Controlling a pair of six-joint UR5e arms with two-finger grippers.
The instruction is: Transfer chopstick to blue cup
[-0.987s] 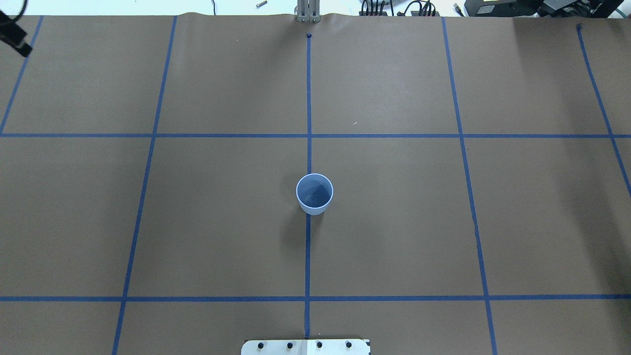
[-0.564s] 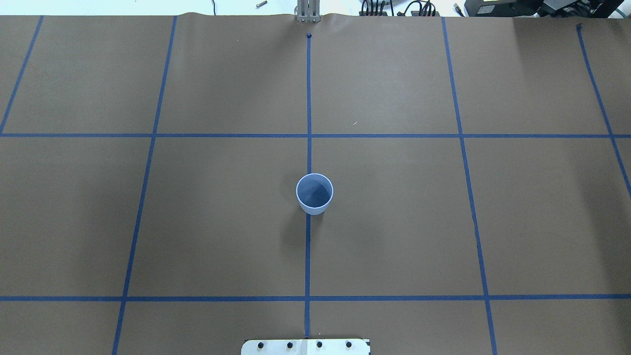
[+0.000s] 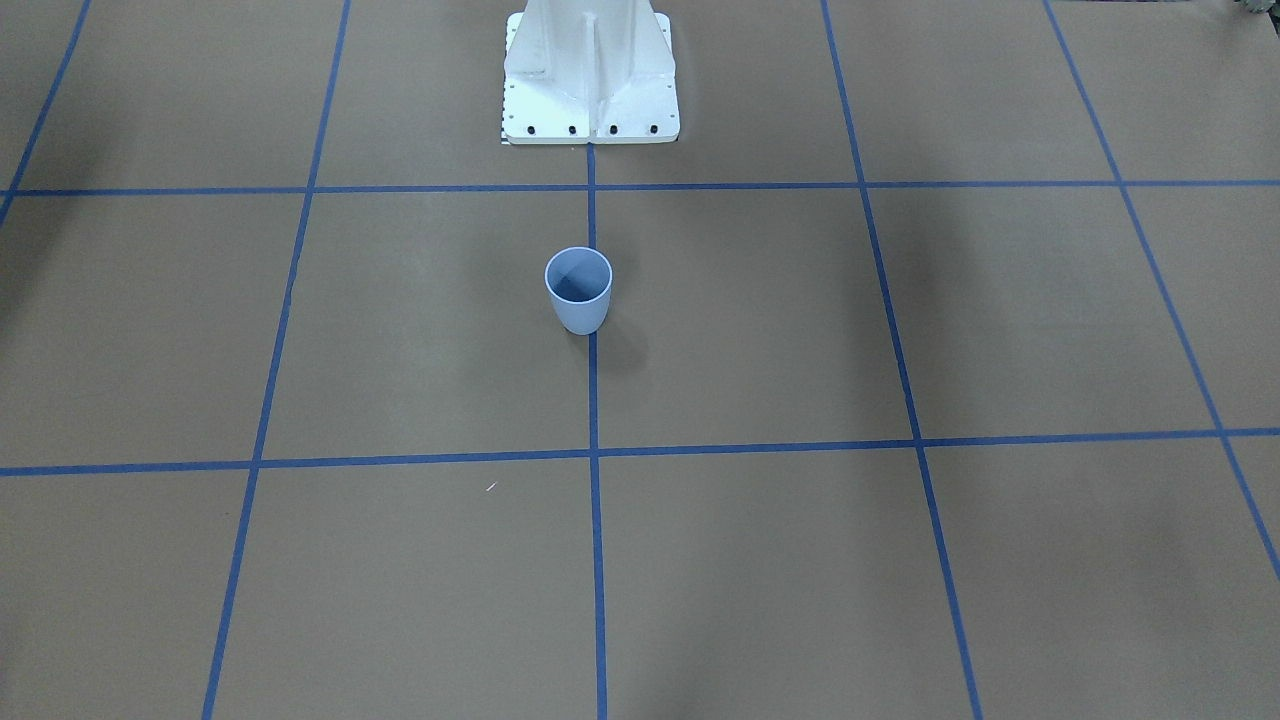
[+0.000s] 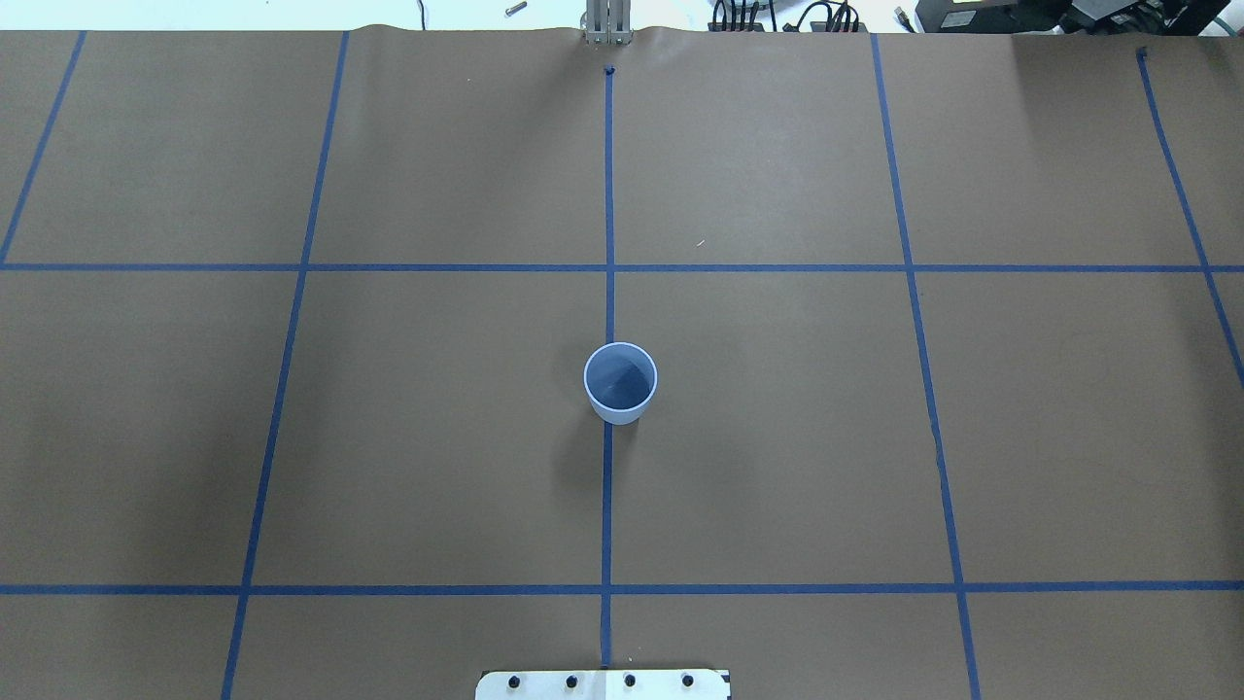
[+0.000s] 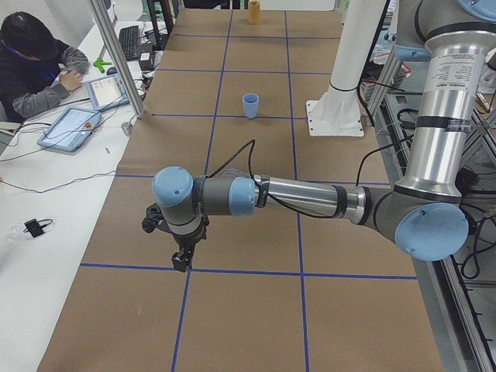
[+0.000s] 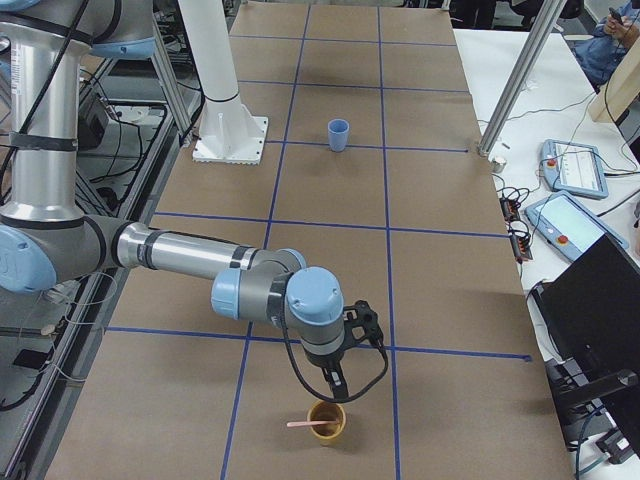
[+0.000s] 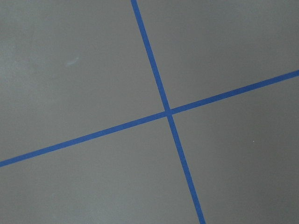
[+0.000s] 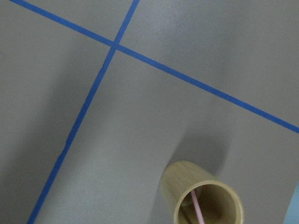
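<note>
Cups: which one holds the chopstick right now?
The tan cup at the table's end by the right gripper; a pink chopstick leans out of it. The blue cup at the centre is empty.

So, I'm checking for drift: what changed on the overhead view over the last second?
A dark part of the left arm, seen earlier at that view's far-left corner, slid out of frame. The blue cup stayed on the centre tape line, empty.
</note>
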